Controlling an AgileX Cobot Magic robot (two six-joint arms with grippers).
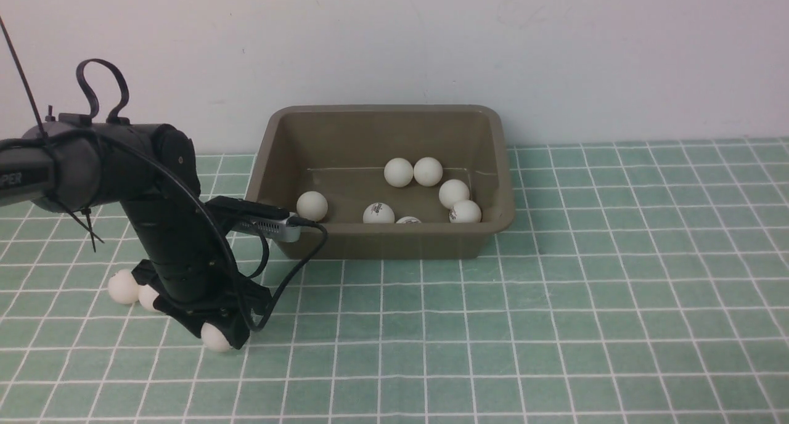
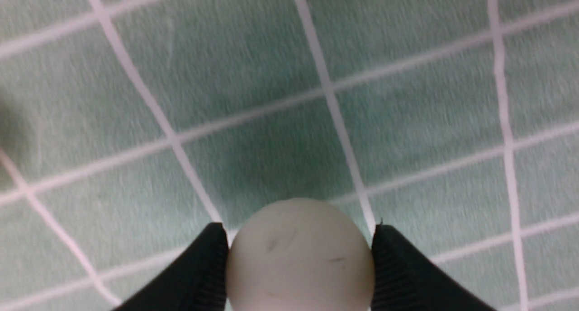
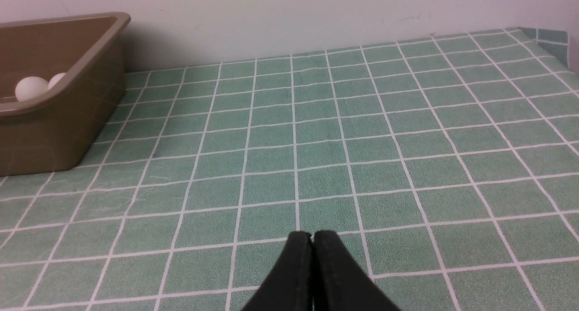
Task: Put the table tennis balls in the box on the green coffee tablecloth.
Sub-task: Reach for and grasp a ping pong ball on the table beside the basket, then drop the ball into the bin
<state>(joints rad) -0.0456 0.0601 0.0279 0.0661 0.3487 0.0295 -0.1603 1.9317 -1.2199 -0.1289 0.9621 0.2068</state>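
Three letters (image 1: 15, 179), "PER", show on the left arm (image 1: 68, 165), the rest cut off. Two balls (image 1: 123, 286) peek from behind the left gripper (image 2: 299, 238), which pinches a third ball (image 1: 215, 338) on the tablecloth (image 1: 555, 288). Seven lie in the box (image 1: 382, 242), prints unreadable. The right gripper (image 3: 312, 238) has its fingers pressed together.

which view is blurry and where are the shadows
Left wrist view: the cloth is smeared and soft, with a dark shadow patch next to the ball. Front view: flat, even light, the box in focus. Right wrist view: grid lines crisp, a soft shadow on the wall beside the box.
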